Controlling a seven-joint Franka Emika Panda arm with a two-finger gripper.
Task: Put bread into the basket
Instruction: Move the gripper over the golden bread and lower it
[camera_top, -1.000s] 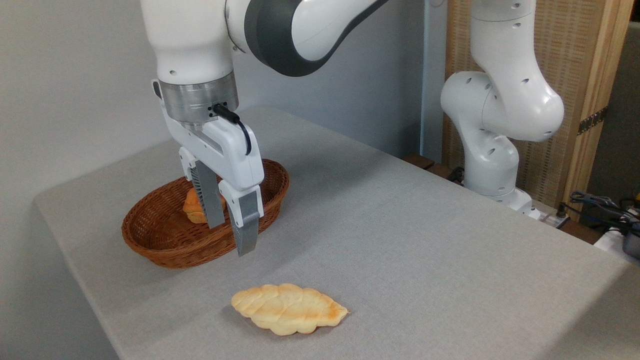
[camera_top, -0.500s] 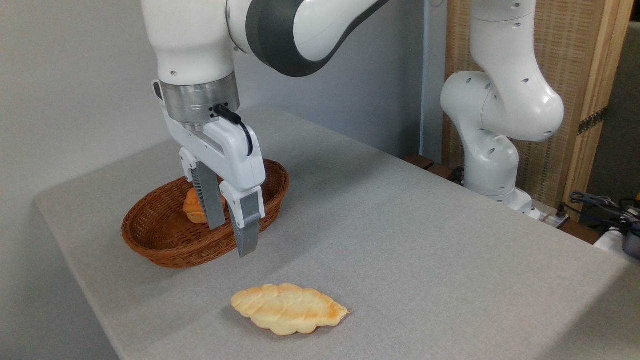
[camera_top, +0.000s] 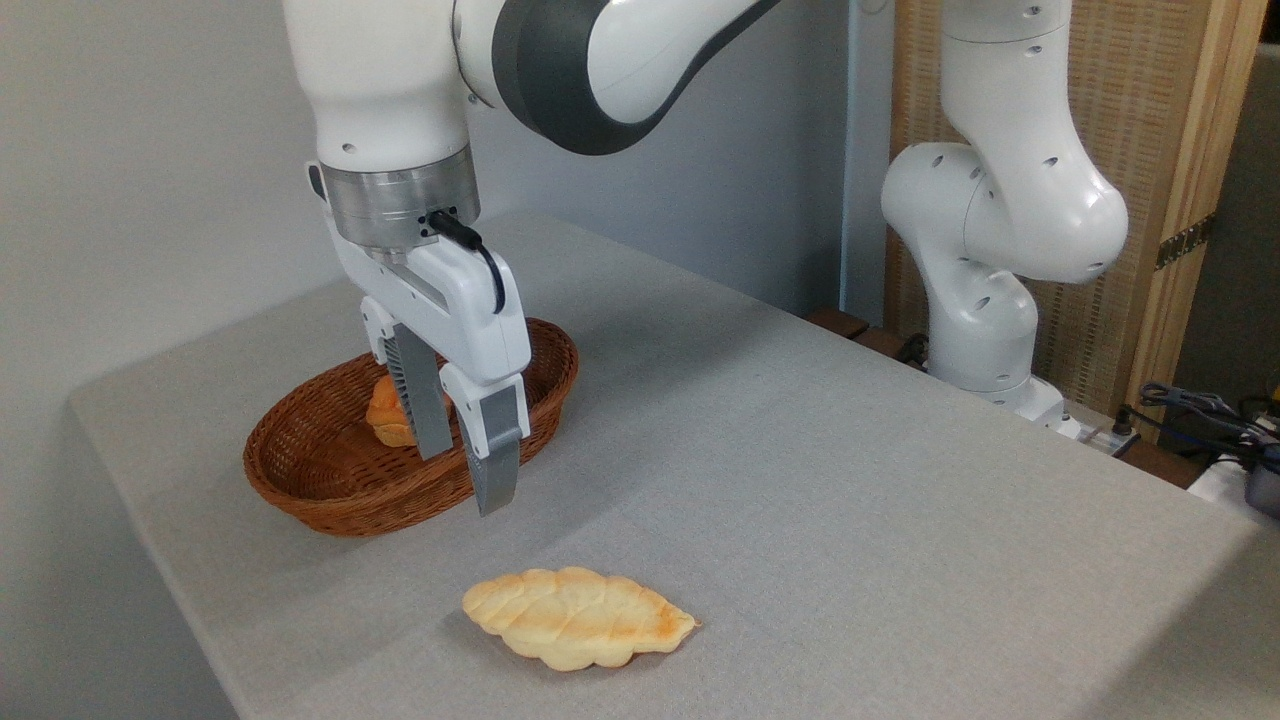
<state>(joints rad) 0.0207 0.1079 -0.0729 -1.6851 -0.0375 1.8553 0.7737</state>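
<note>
My arm (camera_top: 1000, 200) is glossy white with rounded casings and small dark screw holes; a dark grey band wraps 1 joint; a brushed silver ring sits above my white gripper (camera_top: 463, 480); a black cable plugs in there; my 2 fingers (camera_top: 494, 455) are flat, grey and ribbed.

Grey table (camera_top: 850, 480): basket (camera_top: 300, 480), bread (camera_top: 578, 617)

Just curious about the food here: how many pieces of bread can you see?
2. A leaf-shaped bread lies on the table in front; a small bun sits in the wicker basket, partly behind the gripper, which could hide more.
</note>
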